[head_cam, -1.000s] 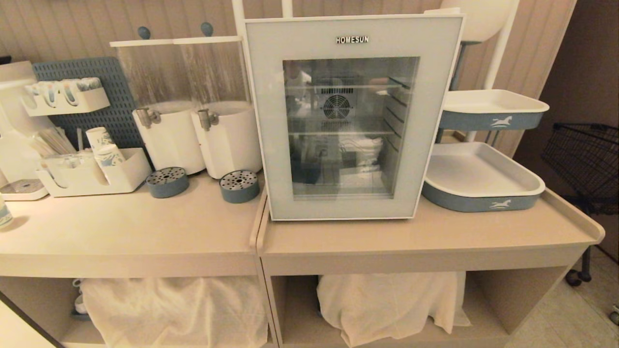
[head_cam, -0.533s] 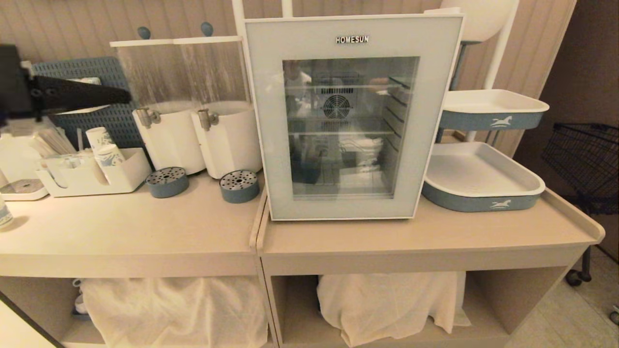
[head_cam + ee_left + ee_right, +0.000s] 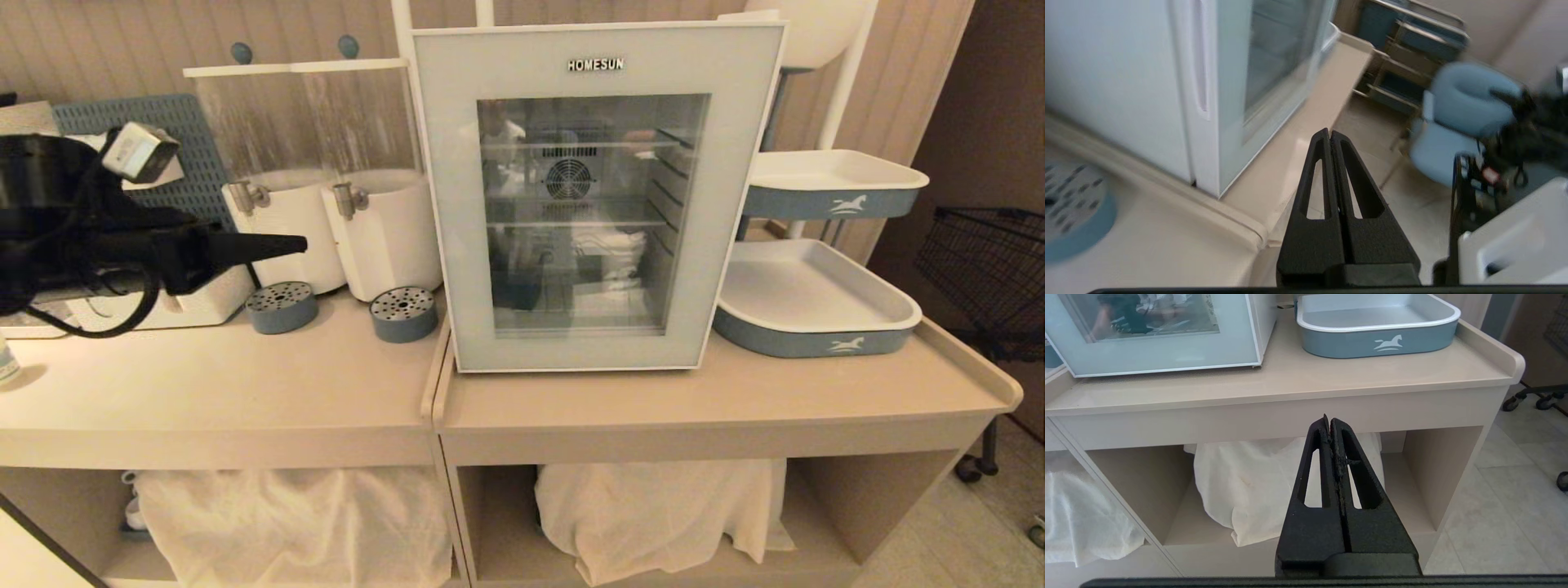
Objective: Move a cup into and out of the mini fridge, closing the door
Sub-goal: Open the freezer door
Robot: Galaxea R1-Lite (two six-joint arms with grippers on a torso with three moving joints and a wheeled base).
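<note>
The mini fridge [image 3: 1106, 81] stands in the middle of the counter. Its door [image 3: 718, 204], pale blue-grey with a glass window and HOMESUN lettering, is closed. In the left wrist view the door [image 3: 1229, 81] shows edge-on, with a long recess down its side. My left gripper [image 3: 300, 242] hovers above the left counter, level and pointing right toward the fridge; it [image 3: 1329, 132] is shut and empty. My right gripper [image 3: 1329, 418] is also shut and empty. It hangs low in front of the counter's lower shelf. The cup is hidden: my left arm covers the organiser at the back left.
Two white drink dispensers [image 3: 384, 237] stand left of the fridge, with blue-grey drip discs [image 3: 282, 307] [image 3: 402, 314] in front. Two blue-and-white trays [image 3: 808, 302] [image 3: 833, 184] are stacked to the right. A black wire basket [image 3: 988, 278] is at far right. White cloths [image 3: 653, 506] fill the lower shelves.
My left arm has come into the head view from the left. It has swung down and rightward, and it now covers the organiser. The fridge door stays closed and the right arm is still.
</note>
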